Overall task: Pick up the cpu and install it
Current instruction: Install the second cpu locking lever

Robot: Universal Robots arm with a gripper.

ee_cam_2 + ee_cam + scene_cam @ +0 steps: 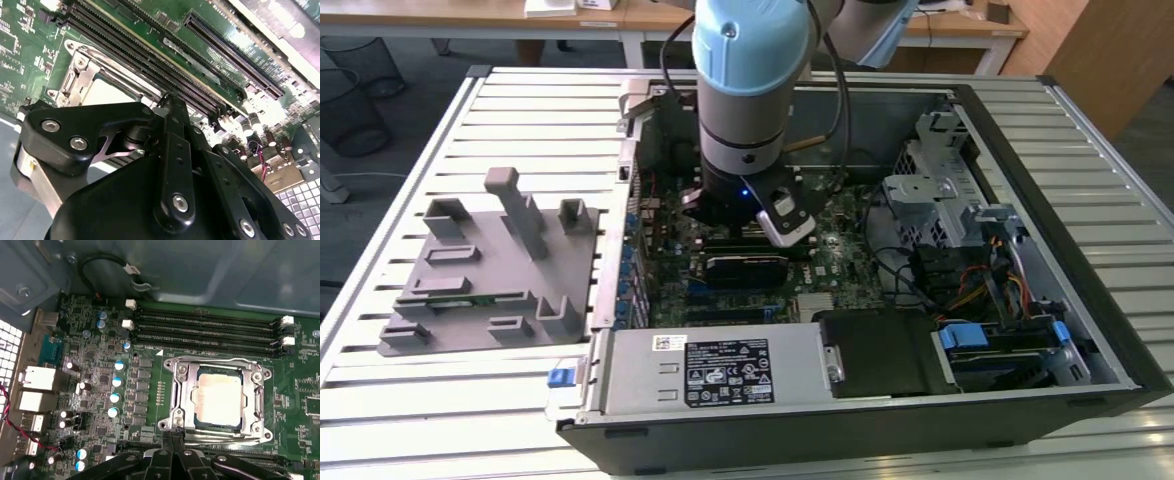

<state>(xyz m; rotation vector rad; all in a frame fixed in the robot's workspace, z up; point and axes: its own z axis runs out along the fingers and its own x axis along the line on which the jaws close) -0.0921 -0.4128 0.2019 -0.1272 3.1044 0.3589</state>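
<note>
The gripper (172, 436) has its fingertips pressed together with nothing between them, hanging just beside the edge of the socket frame (179, 390) on the motherboard (150, 385). The cpu (220, 395) lies seated flat inside that metal frame, below the memory slots (205, 327).

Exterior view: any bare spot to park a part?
Free: slatted table beyond the grey fixture, and its strip on the exterior view's right of the case. Crowded: inside the case, where the arm hangs over the motherboard, with cables beside it.
</note>
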